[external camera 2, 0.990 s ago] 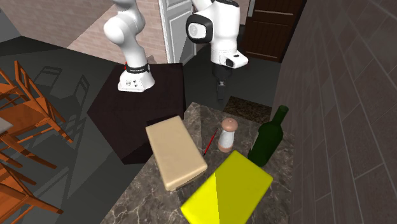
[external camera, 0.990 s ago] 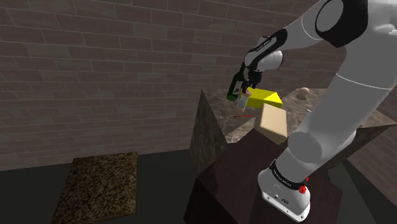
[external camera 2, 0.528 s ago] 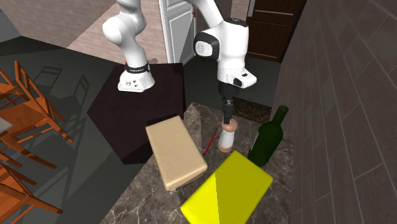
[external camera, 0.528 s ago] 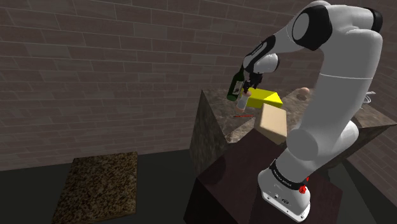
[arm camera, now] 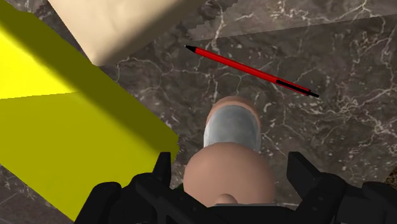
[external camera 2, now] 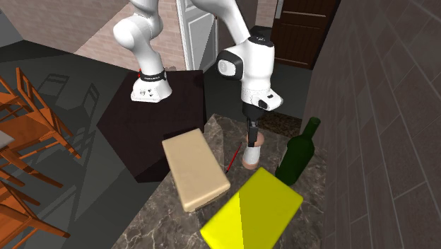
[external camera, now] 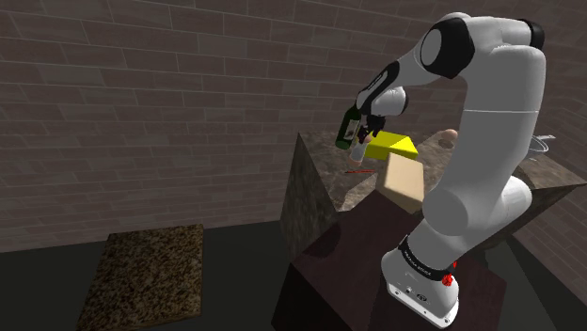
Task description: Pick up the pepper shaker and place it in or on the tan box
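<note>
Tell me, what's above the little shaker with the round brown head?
The black two-finger gripper hangs above the tan-and-silver pepper shaker, fingers apart on either side of its rounded head, not touching. From the second exterior view, the gripper covers part of that head.

We log a red pen flat on the dark marble counter, a yellow box nearby, and a green bottle upright beside it.

A home, folks: brick wall beside the tool, wooden chairs and panelled doors well off from it, marble desk right beneath it.
</note>
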Available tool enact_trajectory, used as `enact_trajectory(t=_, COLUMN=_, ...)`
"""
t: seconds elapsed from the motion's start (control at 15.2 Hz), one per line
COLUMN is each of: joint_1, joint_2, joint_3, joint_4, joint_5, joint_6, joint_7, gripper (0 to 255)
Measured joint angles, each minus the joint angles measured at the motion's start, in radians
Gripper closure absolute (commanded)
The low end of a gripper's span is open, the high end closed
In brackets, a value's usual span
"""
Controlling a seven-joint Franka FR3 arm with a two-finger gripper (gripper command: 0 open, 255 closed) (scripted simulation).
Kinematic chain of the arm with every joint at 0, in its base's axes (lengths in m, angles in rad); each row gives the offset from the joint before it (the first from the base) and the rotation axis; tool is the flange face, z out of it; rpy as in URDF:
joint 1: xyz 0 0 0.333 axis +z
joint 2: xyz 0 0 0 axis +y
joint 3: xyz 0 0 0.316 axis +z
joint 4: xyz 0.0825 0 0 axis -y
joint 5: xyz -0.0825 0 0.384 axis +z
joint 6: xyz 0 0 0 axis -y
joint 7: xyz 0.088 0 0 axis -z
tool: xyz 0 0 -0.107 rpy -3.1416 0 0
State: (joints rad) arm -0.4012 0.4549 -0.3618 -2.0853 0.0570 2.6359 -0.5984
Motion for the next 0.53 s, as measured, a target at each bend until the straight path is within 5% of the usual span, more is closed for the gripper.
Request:
enact_trajectory(t=0.33, joint_1=-0.002, joint_2=0.003, joint_3=0.001, joint_4=0.001, joint_5=0.002, joint_6=0.003, joint_7=-0.001, gripper=0)
enact_trajectory(t=0.4, joint_1=-0.002, joint_2=0.003, joint_3=0.001, joint_4=0.001, joint_5=0.002, joint_6=0.003, joint_7=-0.001, gripper=255)
enact_trajectory(t=0.53, joint_1=-0.002, joint_2=0.003, joint_3=0.001, joint_4=0.001, joint_5=0.002, joint_6=0.003, joint_7=-0.001, gripper=255)
